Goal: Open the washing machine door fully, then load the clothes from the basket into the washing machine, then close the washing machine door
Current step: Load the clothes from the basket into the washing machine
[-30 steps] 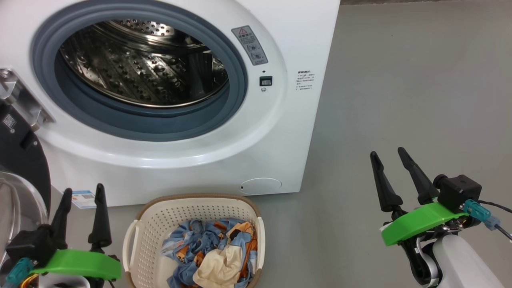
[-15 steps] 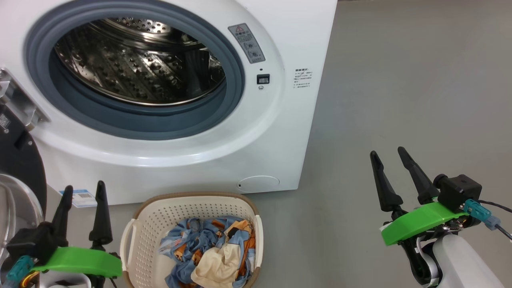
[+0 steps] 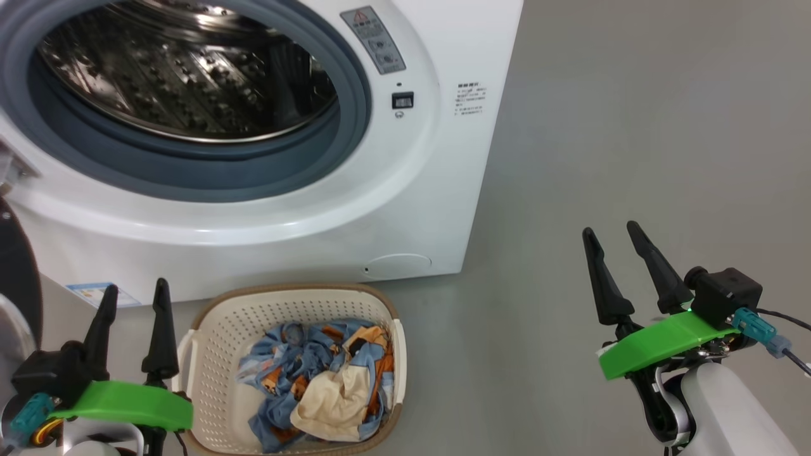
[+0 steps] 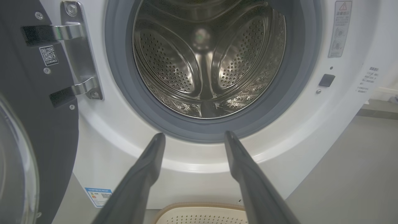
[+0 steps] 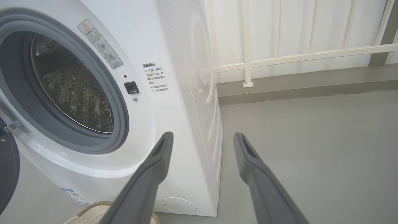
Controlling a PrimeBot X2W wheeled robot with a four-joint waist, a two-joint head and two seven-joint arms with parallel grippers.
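The washing machine [image 3: 405,209] stands at the far left with its door [image 4: 46,130] open on the left side and the steel drum [image 3: 177,76] in view. The basket [image 3: 209,335] sits on the floor [image 3: 633,126] just in front of the machine, with the clothes [image 3: 317,373] heaped inside, a cream piece on top. The left tool [image 3: 136,286] hovers just left of the basket, fingers spread, holding nothing. The right tool [image 3: 611,229] hangs well to the right over the floor, also spread and empty

Grey floor [image 3: 633,126]; white railing [image 5: 298,56] standing before pale ribbed wall [image 5: 311,25].
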